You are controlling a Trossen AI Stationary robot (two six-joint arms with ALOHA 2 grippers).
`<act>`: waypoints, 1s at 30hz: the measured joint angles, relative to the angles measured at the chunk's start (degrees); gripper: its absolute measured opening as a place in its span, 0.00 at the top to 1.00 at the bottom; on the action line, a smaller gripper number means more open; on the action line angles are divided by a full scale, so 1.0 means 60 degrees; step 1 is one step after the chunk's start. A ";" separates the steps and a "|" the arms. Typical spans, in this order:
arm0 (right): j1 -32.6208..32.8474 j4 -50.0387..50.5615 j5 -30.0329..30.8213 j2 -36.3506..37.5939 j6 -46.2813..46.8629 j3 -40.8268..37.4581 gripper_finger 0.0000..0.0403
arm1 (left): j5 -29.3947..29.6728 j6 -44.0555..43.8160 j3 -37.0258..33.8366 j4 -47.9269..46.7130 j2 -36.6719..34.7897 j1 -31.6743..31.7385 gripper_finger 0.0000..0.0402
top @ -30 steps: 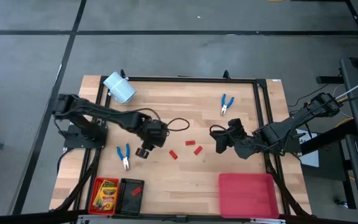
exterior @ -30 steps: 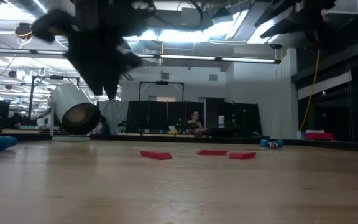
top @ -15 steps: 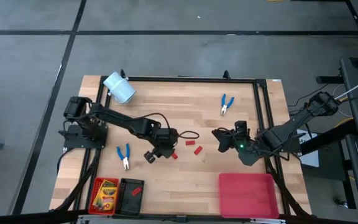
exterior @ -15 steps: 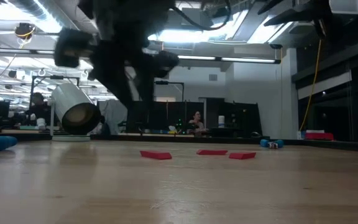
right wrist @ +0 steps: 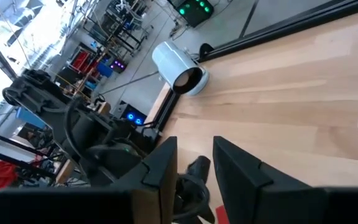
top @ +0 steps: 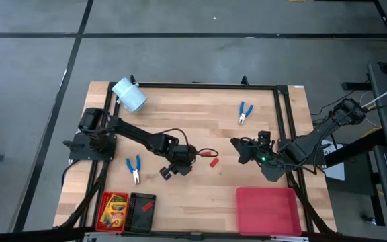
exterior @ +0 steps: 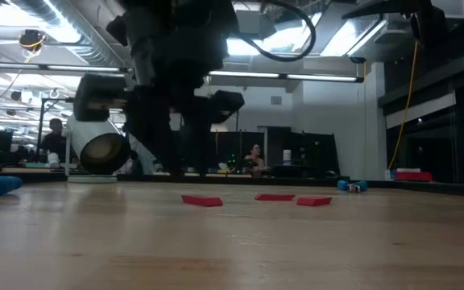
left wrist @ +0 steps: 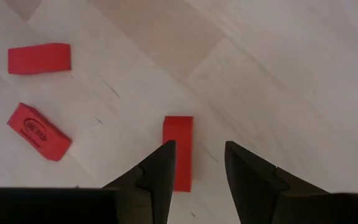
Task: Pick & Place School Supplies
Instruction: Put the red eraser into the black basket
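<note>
My left gripper (top: 183, 165) (left wrist: 199, 158) is open and points down over one red piece (left wrist: 178, 152), which lies flat on the table between its fingertips, nearer one finger; I see no touch. Two more red pieces (left wrist: 39, 58) (left wrist: 39, 132) lie flat beside it, and all three show in the low view (exterior: 202, 200) (exterior: 275, 196) (exterior: 314, 201). Blue-handled pliers lie near the left edge (top: 134, 169) and toward the far right (top: 244, 112). A crayon box (top: 113, 210) sits in a small red tray. My right gripper (top: 242, 149) (right wrist: 194, 158) waits open, right of the pieces.
The pale cylinder (top: 128, 94) lies on its side at the far left corner. A small black tray (top: 141, 212) stands next to the small red tray at the near edge. A larger red tray (top: 267, 210) sits at the near right. A black frame (top: 284, 121) borders the table.
My left gripper has travelled toward the table's right and slightly toward the near edge, ending above the nearest red piece, which it now hides in the high view. The red pieces and the other things have stayed where they were.
</note>
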State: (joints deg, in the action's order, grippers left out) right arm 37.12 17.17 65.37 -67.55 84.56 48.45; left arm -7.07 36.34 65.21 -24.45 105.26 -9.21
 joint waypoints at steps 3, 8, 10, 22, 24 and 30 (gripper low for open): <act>0.0000 -0.0026 0.0036 0.0000 -0.0022 0.0000 0.73 | 0.0285 -0.0004 0.0000 0.0145 0.0213 -0.0005 0.67; 0.0000 -0.0081 0.0033 0.0000 -0.0025 0.0000 0.73 | 0.0258 -0.0021 0.0000 0.0169 0.0287 0.0014 0.67; 0.0000 -0.0081 0.0035 0.0000 -0.0065 0.0000 0.73 | 0.0245 -0.0034 0.0000 0.0254 0.0287 0.0042 0.67; 0.0000 -0.0081 0.0036 0.0000 -0.0168 0.0000 0.73 | -0.0062 -0.0228 0.0000 0.0359 0.0408 0.0174 0.67; 0.0000 -0.0081 0.0036 0.0000 -0.0168 0.0000 0.73 | -0.0072 -0.0321 0.0000 0.0327 0.0509 0.0178 0.67; 0.0000 -0.0081 0.0034 0.0000 -0.0168 0.0000 0.73 | -0.0073 -0.0346 0.0000 0.0539 0.0633 0.0195 0.67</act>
State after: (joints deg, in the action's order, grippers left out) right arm 37.12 16.69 65.57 -67.55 83.55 48.45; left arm -7.51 34.27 65.21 -21.21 109.06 -8.04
